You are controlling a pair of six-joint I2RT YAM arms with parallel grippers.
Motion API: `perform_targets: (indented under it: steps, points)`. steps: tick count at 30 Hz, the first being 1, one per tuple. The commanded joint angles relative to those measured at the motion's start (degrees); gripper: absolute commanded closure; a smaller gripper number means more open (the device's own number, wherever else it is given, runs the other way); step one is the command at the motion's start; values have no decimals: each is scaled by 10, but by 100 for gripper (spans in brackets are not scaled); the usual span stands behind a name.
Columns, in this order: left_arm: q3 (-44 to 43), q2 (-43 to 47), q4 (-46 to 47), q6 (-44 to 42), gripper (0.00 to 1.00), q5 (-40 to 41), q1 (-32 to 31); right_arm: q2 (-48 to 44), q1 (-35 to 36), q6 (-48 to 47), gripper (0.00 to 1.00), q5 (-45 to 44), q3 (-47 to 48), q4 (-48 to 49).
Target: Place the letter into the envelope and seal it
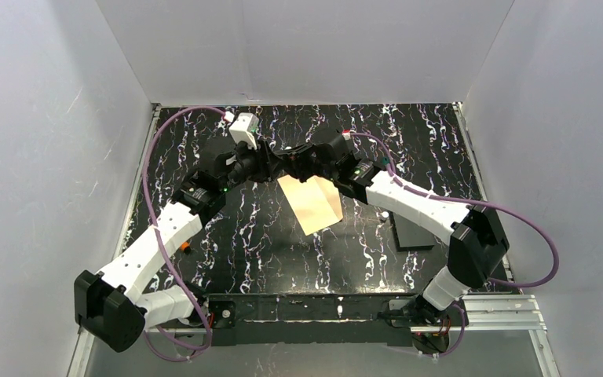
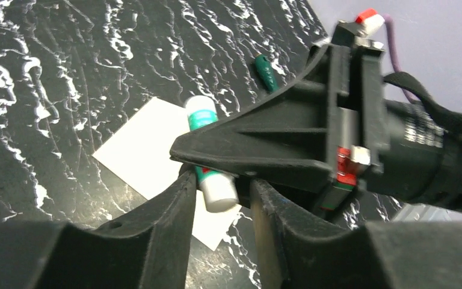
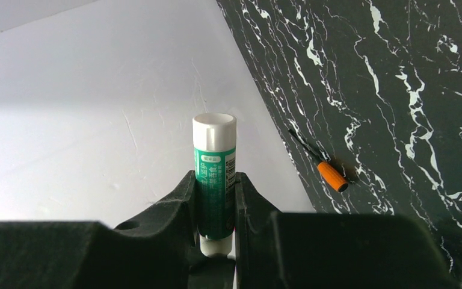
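Observation:
A flat tan-cream paper piece (image 1: 312,206) lies mid-table; it looks pale in the left wrist view (image 2: 144,147). I cannot tell the envelope and the letter apart in it, but an open flap shows. My right gripper (image 3: 215,180) is shut on a green glue stick (image 3: 215,174) with white ends, held above the paper's far end. My left gripper (image 2: 221,182) is open, its fingers either side of the stick's white end (image 2: 219,194), with a gap on the right side. The two grippers meet in the top view, left (image 1: 271,166) against right (image 1: 302,166).
An orange-handled tool (image 3: 333,176) lies on the marble-patterned table, at the left in the top view (image 1: 184,247). A small green piece (image 2: 266,72) lies beyond the paper. A dark flat block (image 1: 412,232) sits under the right forearm. White walls enclose the table.

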State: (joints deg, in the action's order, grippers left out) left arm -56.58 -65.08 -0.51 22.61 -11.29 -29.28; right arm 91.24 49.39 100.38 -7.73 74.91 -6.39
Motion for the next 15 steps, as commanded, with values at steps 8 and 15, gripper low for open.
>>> perform_targets:
  steps: [8, 15]
  points:
    - [-25, -29, -38, 17, 100, 45, -2, -22, 8, 5, 78, 22, 12, 12]
    - [-87, -42, -114, 11, 100, -80, 10, -77, -33, -189, 11, 41, -25, 8]
